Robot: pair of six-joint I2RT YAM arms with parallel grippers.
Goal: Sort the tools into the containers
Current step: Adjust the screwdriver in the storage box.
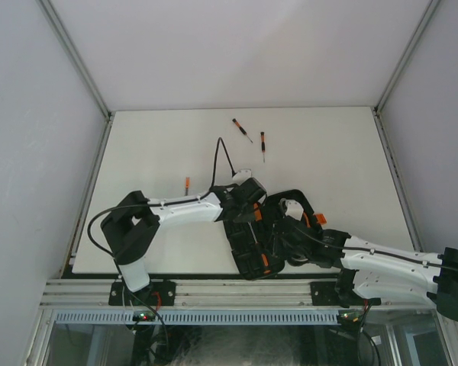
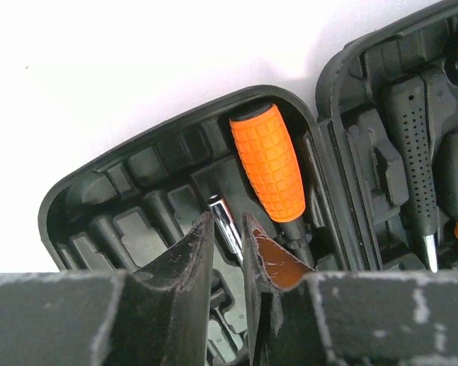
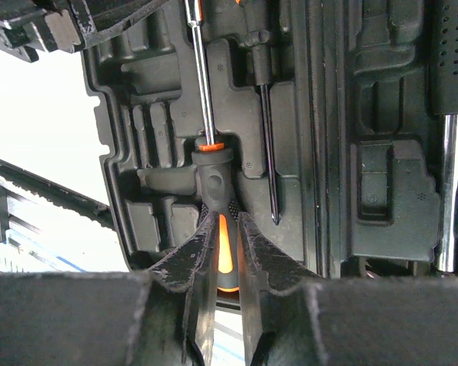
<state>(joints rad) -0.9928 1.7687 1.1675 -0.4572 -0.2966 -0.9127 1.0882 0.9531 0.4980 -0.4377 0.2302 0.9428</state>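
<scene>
No text, label, brand, number or sign can be read in any view. The case [image 2: 84, 200] shows only moulded ribs and slots, and the orange handle [image 2: 267, 162] only a grid pattern.

The top camera looks down on the whole surface [image 1: 175, 145]. Both wrist cameras face the tool case [image 2: 107, 191] closely.
</scene>
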